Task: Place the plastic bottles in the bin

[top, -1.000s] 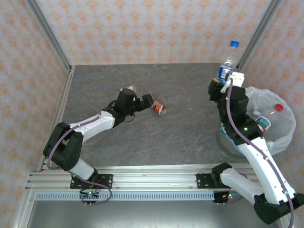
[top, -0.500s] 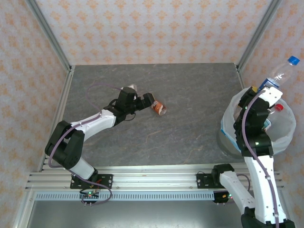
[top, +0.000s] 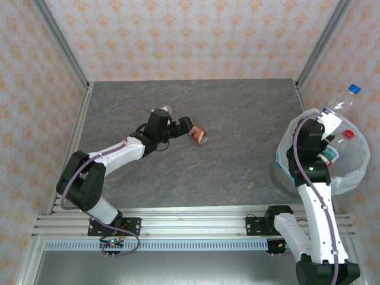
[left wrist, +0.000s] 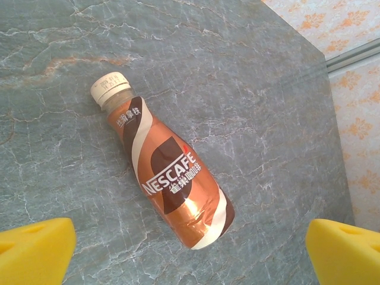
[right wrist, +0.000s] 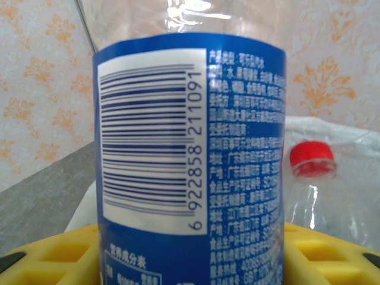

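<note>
A brown coffee bottle (left wrist: 169, 178) with a cream cap lies on its side on the table, also seen from above (top: 199, 135). My left gripper (top: 185, 126) is open just to its left; its yellow fingertips (left wrist: 35, 252) flank the bottle's base without touching. My right gripper (top: 328, 120) hangs over the bin (top: 284, 145), opening around a clear bottle (top: 339, 105) with a blue cap that tilts up to the right. Its blue label (right wrist: 190, 148) sits between my yellow pads (right wrist: 47, 255). Inside the white bag lie a red-capped clear bottle (top: 347, 135) (right wrist: 312, 161) and a teal-labelled one (top: 328, 155).
The grey table (top: 237, 166) is walled by patterned panels and metal posts (top: 320, 41). The bin stands at the table's right edge, its bag draped over the rim. A cable (top: 127, 110) loops above the left arm.
My right arm has swung from the back right of the table to above the bin, carrying the blue-capped bottle, now tilted. The left arm and brown bottle have stayed put.
</note>
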Controlling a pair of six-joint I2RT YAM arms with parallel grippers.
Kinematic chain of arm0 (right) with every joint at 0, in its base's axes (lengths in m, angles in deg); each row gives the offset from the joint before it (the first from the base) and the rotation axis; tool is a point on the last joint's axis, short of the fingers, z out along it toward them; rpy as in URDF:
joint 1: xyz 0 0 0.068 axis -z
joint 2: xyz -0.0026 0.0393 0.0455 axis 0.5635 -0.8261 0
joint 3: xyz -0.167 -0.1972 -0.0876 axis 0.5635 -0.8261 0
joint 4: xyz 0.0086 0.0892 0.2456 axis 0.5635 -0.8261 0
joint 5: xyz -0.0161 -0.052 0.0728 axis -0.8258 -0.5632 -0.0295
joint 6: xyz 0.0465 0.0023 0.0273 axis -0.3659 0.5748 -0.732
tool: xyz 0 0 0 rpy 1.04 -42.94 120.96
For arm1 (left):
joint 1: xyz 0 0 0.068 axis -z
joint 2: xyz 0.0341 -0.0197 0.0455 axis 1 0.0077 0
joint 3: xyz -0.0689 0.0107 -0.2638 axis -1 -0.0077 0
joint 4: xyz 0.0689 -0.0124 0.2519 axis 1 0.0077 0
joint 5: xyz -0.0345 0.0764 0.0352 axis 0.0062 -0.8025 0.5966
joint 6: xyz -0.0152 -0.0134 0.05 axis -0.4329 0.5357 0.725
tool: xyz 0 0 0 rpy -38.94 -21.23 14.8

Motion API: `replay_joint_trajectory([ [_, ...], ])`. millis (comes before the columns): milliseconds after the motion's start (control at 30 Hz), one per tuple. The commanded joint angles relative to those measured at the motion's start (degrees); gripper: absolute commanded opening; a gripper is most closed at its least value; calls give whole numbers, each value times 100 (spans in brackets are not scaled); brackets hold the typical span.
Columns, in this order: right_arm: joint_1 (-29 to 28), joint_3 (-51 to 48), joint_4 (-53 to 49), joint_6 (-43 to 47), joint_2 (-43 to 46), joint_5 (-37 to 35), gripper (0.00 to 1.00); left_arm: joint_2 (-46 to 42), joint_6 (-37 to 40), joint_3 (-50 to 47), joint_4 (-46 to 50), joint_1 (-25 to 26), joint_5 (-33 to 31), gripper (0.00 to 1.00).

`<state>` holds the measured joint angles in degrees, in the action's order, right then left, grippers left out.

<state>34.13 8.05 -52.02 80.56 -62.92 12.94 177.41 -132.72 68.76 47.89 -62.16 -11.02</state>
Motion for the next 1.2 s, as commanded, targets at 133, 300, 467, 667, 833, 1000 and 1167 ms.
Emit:
replay_joint_trajectory([
  [133,34,-322,221,-454,-67,513,63,42,149,131,122,33,-81,100],
  [300,34,-333,376,-602,-354,696,68,7,118,70,88,37,-108,100],
  [467,33,-398,713,-619,-347,913,73,-64,132,23,130,30,-149,100],
  [667,29,-294,609,-589,-278,1030,78,-116,140,-40,128,29,-197,100],
  [833,32,-52,-4,-856,-144,360,83,-82,141,-44,121,35,-180,100],
  [1000,34,368,-687,-697,-31,238,88,-25,173,1,134,32,-171,100],
  [1167,34,856,-1245,-753,-58,132,92,46,180,43,143,36,-142,100],
])
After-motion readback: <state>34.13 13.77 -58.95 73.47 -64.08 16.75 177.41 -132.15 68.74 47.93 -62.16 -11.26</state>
